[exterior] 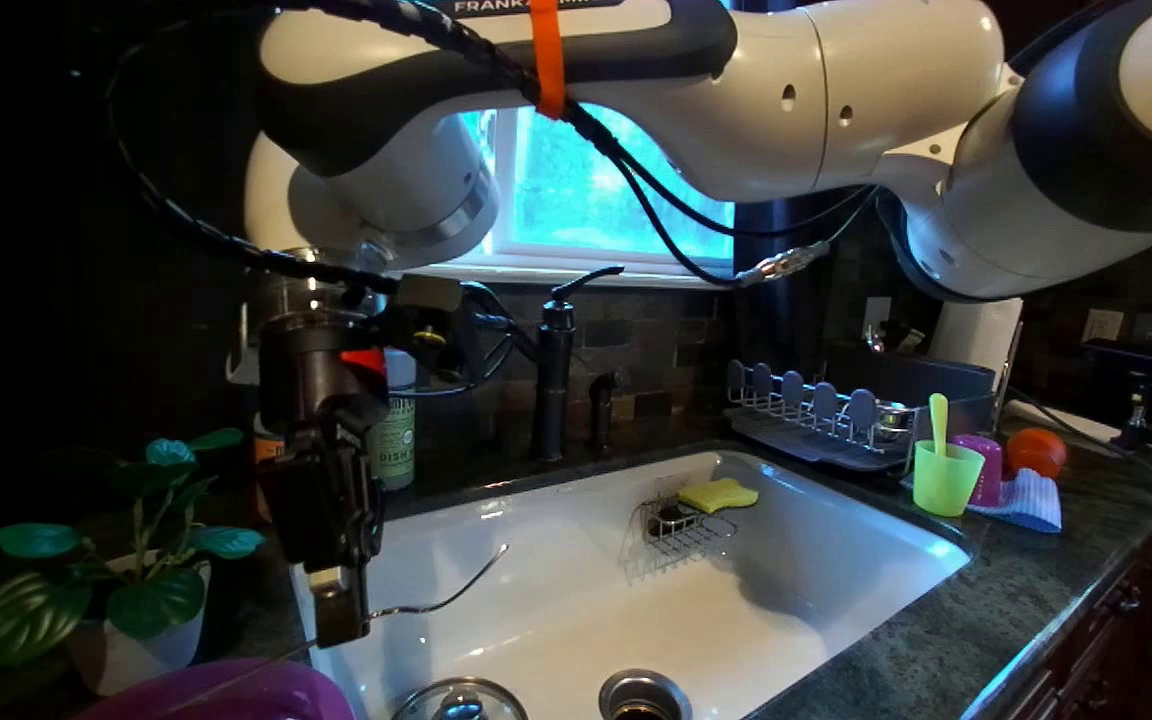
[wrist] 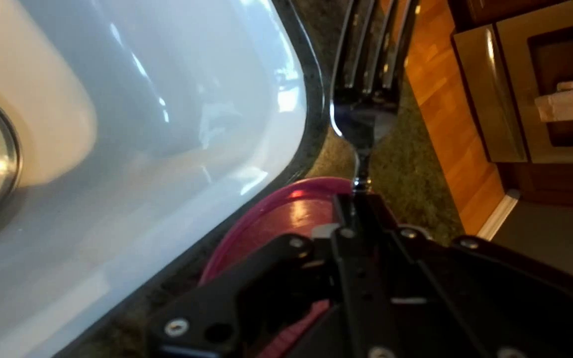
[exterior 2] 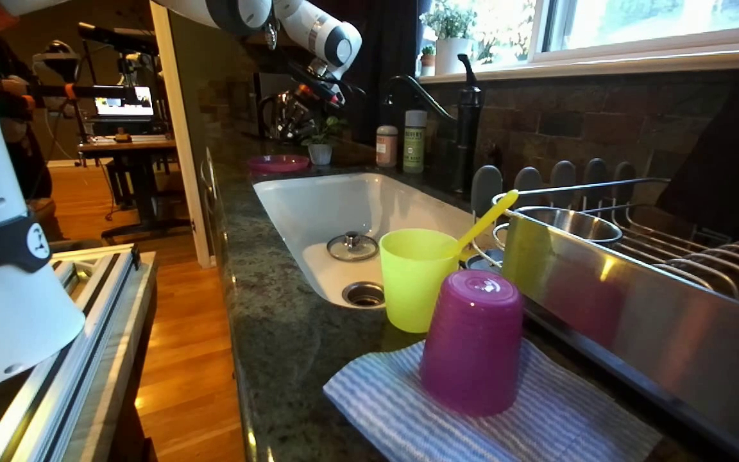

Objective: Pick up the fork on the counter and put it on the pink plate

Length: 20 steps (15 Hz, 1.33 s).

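My gripper [wrist: 358, 201] is shut on the metal fork [wrist: 366, 112]. In the wrist view the fork's neck comes out from between the fingertips and the tines point away from them. In an exterior view the gripper [exterior: 341, 612] points down, with the fork's head [exterior: 456, 595] on one side and its thin handle on the other, above the pink plate [exterior: 256, 690]. The plate lies on the counter by the sink corner and also shows in the wrist view [wrist: 271, 219], partly hidden behind the gripper, and in an exterior view [exterior 2: 278, 168]. The fork is held above the plate, not touching it.
A potted plant [exterior: 151, 620] stands beside the plate. The white sink [exterior: 556, 520] holds a glass lid [exterior 2: 351, 246]. Bottles [exterior 2: 414, 144] and a black faucet [exterior: 554, 380] stand behind it. A dish rack [exterior: 826, 415], green cup [exterior: 946, 480] and purple cup [exterior 2: 472, 346] are farther off.
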Available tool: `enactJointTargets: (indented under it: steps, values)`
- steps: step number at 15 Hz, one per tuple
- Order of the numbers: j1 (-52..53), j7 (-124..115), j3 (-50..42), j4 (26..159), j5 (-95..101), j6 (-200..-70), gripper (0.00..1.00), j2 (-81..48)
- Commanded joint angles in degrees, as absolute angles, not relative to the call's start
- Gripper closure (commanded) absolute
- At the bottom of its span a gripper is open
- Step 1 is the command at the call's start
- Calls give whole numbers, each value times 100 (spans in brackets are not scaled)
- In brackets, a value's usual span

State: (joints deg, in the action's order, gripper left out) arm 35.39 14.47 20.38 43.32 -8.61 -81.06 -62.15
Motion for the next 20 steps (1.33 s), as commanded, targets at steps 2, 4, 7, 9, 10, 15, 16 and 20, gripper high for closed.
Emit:
enactJointTargets:
  steps: [2, 4, 7, 9, 10, 15, 16, 20]
  values:
    - [4125, 2190, 1939, 3524, -515, -7920, 98, -6749]
    - [4299, 2418, 1794, 3405, -307, -7790, 98, -6866]
    - [4498, 2592, 1464, 3211, 132, -7774, 98, -7020]
    - [4587, 2823, 1302, 3060, 383, -7861, 98, -7138]
    - [4619, 2981, 1249, 2975, 477, -7877, 98, -7183]
    - [4793, 3667, 1063, 2571, 780, -7892, 98, -7325]
    - [4828, 3840, 1053, 2505, 792, -7865, 98, -7334]
    - [5014, 4440, 899, 2279, 908, -7925, 98, -7391]
